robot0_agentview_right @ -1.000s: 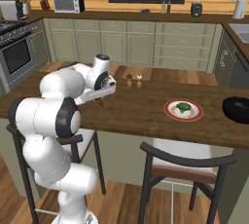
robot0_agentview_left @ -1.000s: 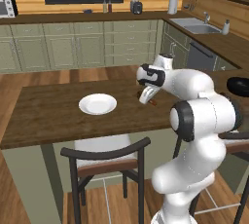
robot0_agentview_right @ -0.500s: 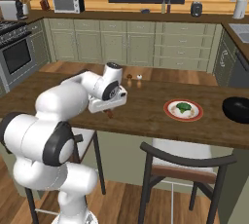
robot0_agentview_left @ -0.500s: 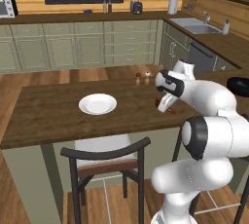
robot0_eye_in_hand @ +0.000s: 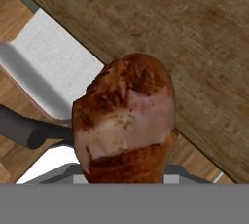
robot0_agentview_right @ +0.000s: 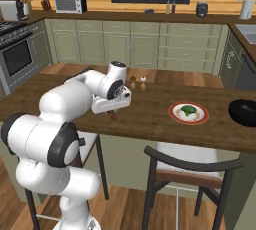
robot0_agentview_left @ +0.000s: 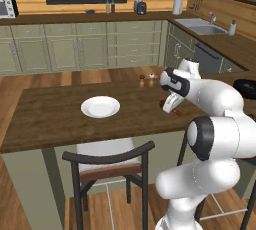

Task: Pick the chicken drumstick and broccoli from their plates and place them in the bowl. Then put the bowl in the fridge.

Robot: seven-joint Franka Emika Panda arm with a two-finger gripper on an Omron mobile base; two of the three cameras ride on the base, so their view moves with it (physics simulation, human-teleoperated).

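My gripper (robot0_agentview_left: 172,106) is shut on the reddish-brown chicken drumstick (robot0_agentview_left: 169,108), which hangs well above the wooden table, over its front edge. From the other side the gripper (robot0_agentview_right: 112,112) and drumstick (robot0_agentview_right: 113,115) sit left of the red-rimmed plate (robot0_agentview_right: 174,114), which holds the green broccoli (robot0_agentview_right: 188,109). The drumstick's thick end (robot0_eye_in_hand: 126,123) looms close in the hand view and hides the fingertips. The plain white plate (robot0_agentview_left: 100,107) lies bare on the table's left part. The black bowl (robot0_agentview_right: 243,112) sits at the far right of the table.
Two small shakers (robot0_agentview_right: 138,79) stand at the table's far edge behind the gripper. One dark-framed chair (robot0_agentview_left: 107,161) is tucked under the near edge by the white plate, another (robot0_agentview_right: 192,166) under the red-rimmed plate. Green cabinets and a sink counter (robot0_agentview_left: 210,26) stand beyond.
The arm has swung round to the right. The gripper, still holding the drumstick, has moved a little right and nearer the table's front edge, away from the white plate.
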